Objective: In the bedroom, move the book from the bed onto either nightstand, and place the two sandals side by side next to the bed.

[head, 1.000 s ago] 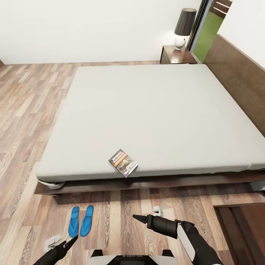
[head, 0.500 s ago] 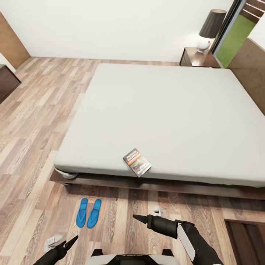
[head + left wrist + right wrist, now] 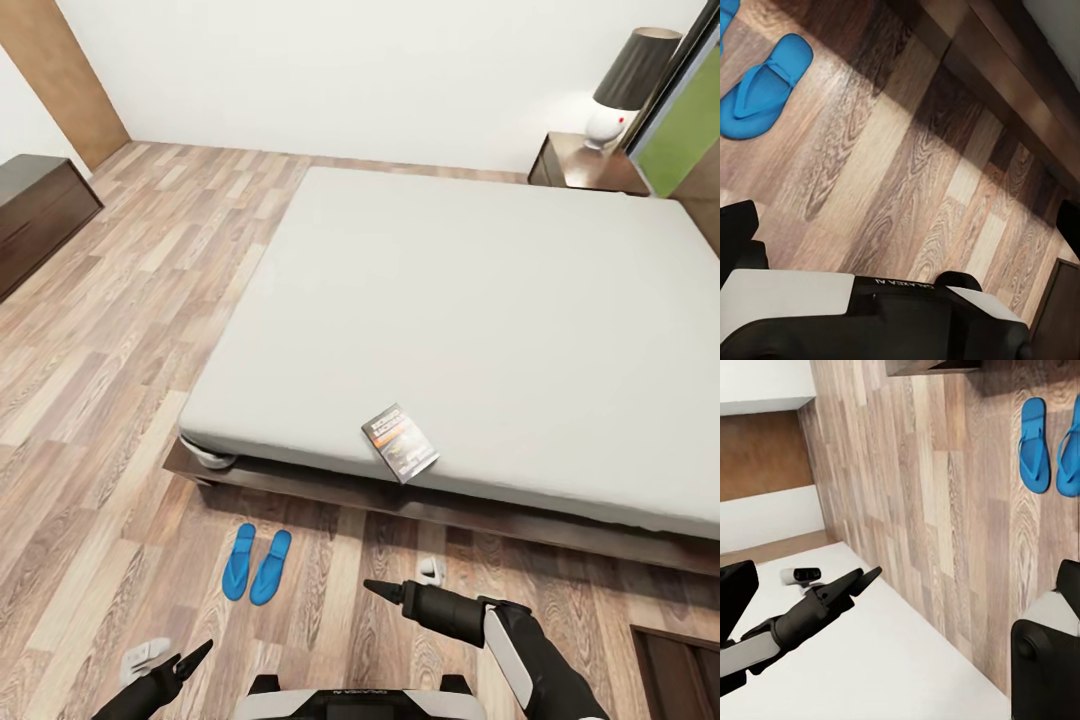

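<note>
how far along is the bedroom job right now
Sandals look done: the two bright blue flip-flops lie side by side on the wood-plank floor beside the dark-framed bed. Nothing is in hand; the left gripper and right gripper look open and empty, hovering low over the floor. Left: the dark paperback book with the orange band lies near the mattress edge, not yet on the reddish-brown nightstand under the dark-shaded lamp.

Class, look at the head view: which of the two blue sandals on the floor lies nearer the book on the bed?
The right-hand sandal, on the side toward the book; the other sandal lies beyond it, farther left.
</note>
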{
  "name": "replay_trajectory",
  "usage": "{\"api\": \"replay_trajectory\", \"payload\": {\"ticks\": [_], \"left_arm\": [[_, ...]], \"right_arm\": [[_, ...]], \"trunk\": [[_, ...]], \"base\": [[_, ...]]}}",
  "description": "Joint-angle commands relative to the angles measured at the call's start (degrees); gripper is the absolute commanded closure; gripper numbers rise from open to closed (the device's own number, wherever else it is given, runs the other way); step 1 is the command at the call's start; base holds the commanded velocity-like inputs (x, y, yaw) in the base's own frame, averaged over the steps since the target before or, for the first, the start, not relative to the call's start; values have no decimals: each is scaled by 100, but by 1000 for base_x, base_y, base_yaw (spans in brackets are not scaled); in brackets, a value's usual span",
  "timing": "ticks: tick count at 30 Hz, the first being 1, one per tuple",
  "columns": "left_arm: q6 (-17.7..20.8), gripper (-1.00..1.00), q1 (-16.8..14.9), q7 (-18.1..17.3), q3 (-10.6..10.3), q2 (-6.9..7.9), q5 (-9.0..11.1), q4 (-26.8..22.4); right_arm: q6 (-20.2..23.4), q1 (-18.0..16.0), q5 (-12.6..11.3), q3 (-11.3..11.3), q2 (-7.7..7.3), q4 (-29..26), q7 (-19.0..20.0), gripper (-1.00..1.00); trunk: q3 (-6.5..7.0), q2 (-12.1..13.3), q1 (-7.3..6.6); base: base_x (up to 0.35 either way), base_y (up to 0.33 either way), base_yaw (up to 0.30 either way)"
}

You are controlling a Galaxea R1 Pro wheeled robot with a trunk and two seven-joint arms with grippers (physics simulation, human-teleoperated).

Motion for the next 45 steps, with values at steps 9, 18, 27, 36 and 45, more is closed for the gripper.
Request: {"api": "replay_trajectory", "payload": {"ticks": [9,18,27,36,45], "left_arm": [[-25,-100,-4,-23,40,-2,-36,8],[-31,-100,-4,-34,40,6,-43,2],[-34,-100,-4,-7,32,-26,-45,-1],[-34,-100,-4,3,34,-93,-43,4],[-34,-100,-4,12,38,-220,-43,8]], "right_arm": [[-737,-1,-43,-167,101,47,-71,-100],[-1890,-3,-1661,-178,228,354,-446,-100],[-2232,-1,-3909,-174,226,429,-445,-100],[-2224,-1,-4758,-162,236,439,-434,-100],[-2226,-126,-4935,-127,299,421,-461,-100]], "trunk": [[-4,-3,1],[-4,-3,1],[-4,-3,1],[-4,-3,1],[-4,-3,1]], "base": [[0,0,7],[0,0,0],[0,0,0],[0,0,0],[0,0,0]]}}
